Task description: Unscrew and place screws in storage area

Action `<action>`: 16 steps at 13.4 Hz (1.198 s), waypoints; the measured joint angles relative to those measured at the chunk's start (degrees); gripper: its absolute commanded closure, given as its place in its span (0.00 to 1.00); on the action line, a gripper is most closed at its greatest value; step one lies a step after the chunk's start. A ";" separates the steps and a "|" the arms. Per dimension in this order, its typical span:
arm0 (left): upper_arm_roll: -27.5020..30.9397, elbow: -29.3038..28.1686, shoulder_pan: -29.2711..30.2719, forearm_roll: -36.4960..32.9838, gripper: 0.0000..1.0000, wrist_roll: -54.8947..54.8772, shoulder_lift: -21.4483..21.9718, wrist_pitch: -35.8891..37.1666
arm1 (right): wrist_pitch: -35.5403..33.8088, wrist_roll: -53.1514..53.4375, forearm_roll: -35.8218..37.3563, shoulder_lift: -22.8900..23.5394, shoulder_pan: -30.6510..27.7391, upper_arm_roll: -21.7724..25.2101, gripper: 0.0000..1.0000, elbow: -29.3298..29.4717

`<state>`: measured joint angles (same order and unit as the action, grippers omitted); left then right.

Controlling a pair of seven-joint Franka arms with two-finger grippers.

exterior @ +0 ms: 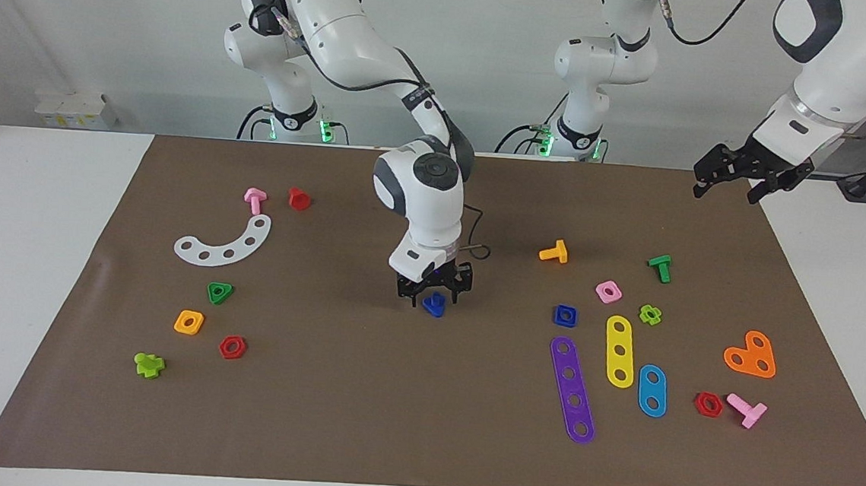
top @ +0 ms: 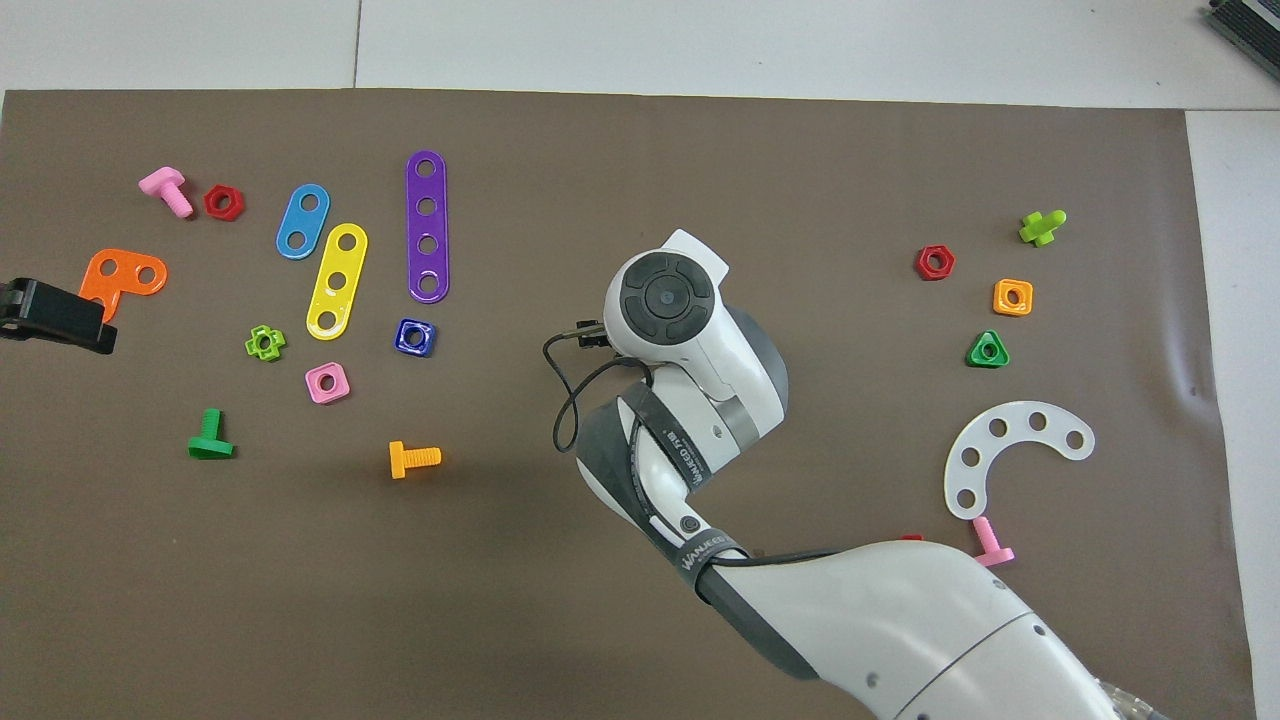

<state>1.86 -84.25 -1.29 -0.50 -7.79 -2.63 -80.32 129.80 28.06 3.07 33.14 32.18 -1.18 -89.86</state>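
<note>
My right gripper (exterior: 434, 295) is over the middle of the brown mat (exterior: 360, 413), low above it, closing on the dark-blue triangular-headed bolt (exterior: 435, 305), whose head shows just below the fingertips. In the overhead view the right arm hides both the bolt and this gripper. The matching dark-blue square nut (exterior: 565, 315) (top: 414, 337) lies on the mat toward the left arm's end, beside the purple strip (exterior: 572, 390) and the pink square nut (exterior: 609, 291). My left gripper (exterior: 726, 193) (top: 50, 315) waits open and empty, raised over the mat's edge at the left arm's end.
Yellow (exterior: 619, 350) and blue strips (exterior: 652, 390), an orange bolt (exterior: 554, 252), a green bolt (exterior: 660, 267) and an orange plate (exterior: 751, 355) lie around the blue nut. Toward the right arm's end lie a white curved strip (exterior: 227, 244), a green triangular nut (exterior: 220, 292) and other nuts.
</note>
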 measured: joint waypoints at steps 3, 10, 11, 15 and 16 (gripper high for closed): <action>-0.79 0.76 -0.28 -0.43 0.00 1.80 -0.10 -0.05 | 0.18 -0.05 0.01 0.04 -0.03 0.01 0.45 -1.25; -0.99 -4.24 -0.79 -0.46 0.00 3.18 0.47 -6.82 | 0.55 -0.08 0.01 0.03 0.24 -0.10 0.58 -1.66; -0.99 -4.78 -0.79 -0.46 0.00 3.18 0.76 -7.07 | 0.55 -0.08 0.01 0.03 0.33 -0.10 0.82 -1.66; -1.06 -4.92 -0.79 -0.46 0.00 3.18 1.24 -7.69 | 0.54 -0.07 0.01 0.02 0.51 -0.14 1.00 -1.62; -1.09 -4.78 -0.79 -0.46 0.00 3.18 1.29 -7.71 | 0.54 -0.07 0.01 -0.01 0.50 -0.13 1.00 -1.54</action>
<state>0.78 -89.03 -2.08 -0.96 -4.62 -1.34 -88.03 130.34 27.98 3.08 33.13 32.67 -1.31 -91.40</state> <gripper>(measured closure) 0.000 0.806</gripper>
